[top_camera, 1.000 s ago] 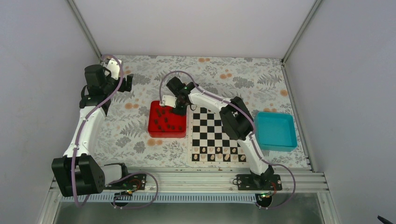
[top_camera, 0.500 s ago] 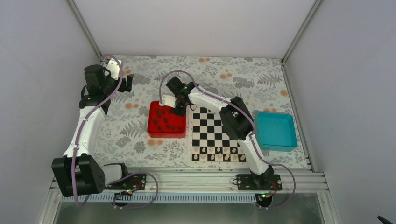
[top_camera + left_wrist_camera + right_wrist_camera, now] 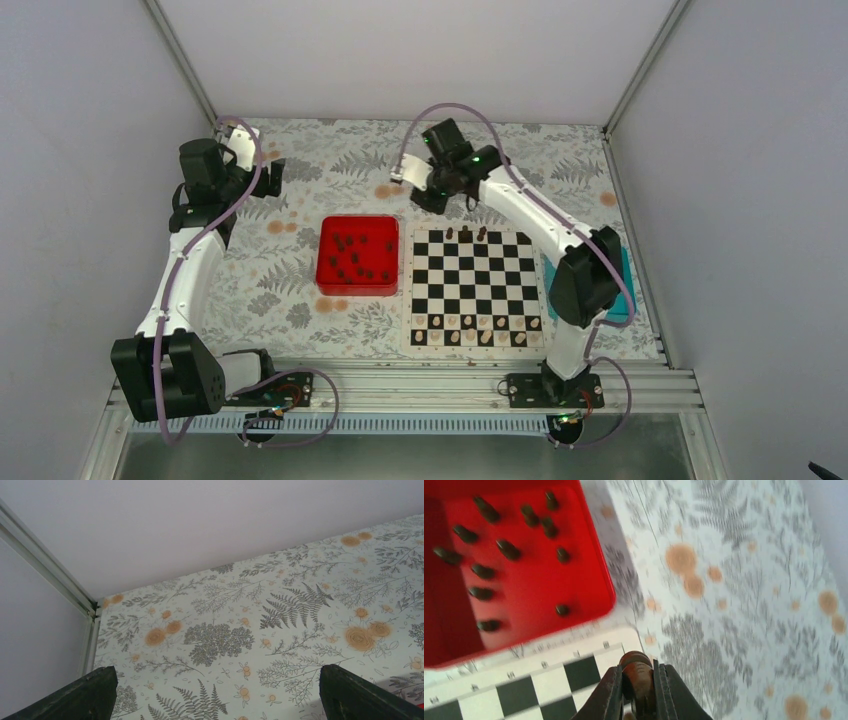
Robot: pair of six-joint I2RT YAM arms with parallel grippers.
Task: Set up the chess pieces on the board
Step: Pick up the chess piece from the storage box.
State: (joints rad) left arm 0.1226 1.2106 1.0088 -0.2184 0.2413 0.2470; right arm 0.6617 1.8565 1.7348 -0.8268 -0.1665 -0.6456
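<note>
1. We see a table [image 3: 300, 290] covered in a pale cloth printed with grey ferns and orange flowers.
2. A red tray [image 3: 358, 288] lies on it near the middle, a little left of centre.
3. The board [image 3: 476, 283] lies flat just right of that tray, reaching towards the near edge.
4. A teal tray [image 3: 626, 285] sits by the right edge, partly hidden.

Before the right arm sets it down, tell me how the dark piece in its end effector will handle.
The chess piece looks rigid and light: the right end effector holds it by a narrow pinch. Its rounded head could let it slip or twist. Narrower than a square of the board, it may well tip on release.
</note>
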